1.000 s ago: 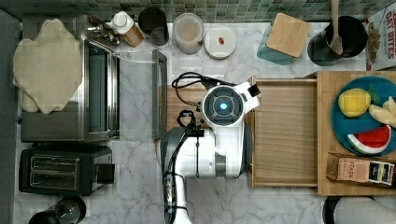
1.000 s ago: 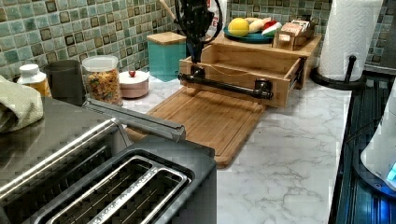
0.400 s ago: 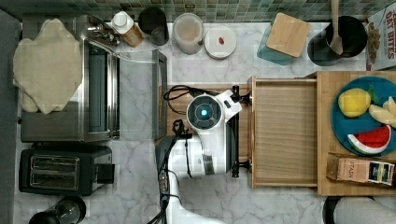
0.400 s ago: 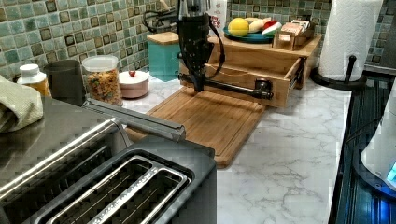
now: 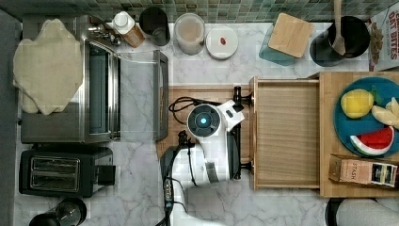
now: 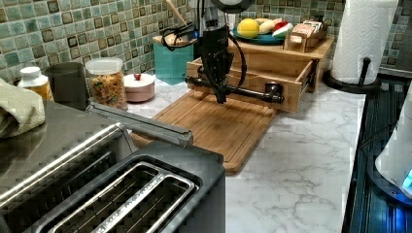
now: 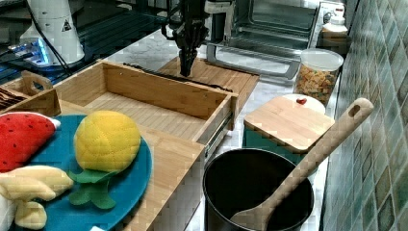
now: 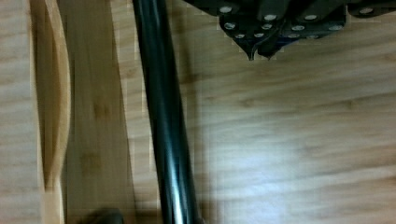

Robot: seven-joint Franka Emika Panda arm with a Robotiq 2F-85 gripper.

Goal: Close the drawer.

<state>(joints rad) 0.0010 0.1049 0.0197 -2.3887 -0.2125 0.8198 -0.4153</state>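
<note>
Since a second ago my arm has shifted a little sideways along the drawer's front edge, and my claw (image 6: pixel 220 94) has dropped from hanging high to handle height. The drawer (image 5: pixel 287 134) has not moved; it stands pulled out from the wooden box (image 5: pixel 329 186) toward the top view's left.

Claw state: fingers (image 8: pixel 258 46) pressed together into one narrow tip, pinching nothing. In the left view the tip sits at the black bar handle (image 8: pixel 163 121), on its board side; contact cannot be confirmed. In the wrist view the tip is just beside the bar.

Materials: drawer is pale bamboo, shallow, rectangular, low walls, fine straight grain on the floor, flat front panel. Handle is a thin round bar, glossy black, held on two short posts. Cutting board is flat, warmer brown wood with rounded corners, lying on white veined marble counter (image 6: pixel 301 160). Box top carries a blue round plate (image 5: pixel 364 117) with soft fabric fruit.
</note>
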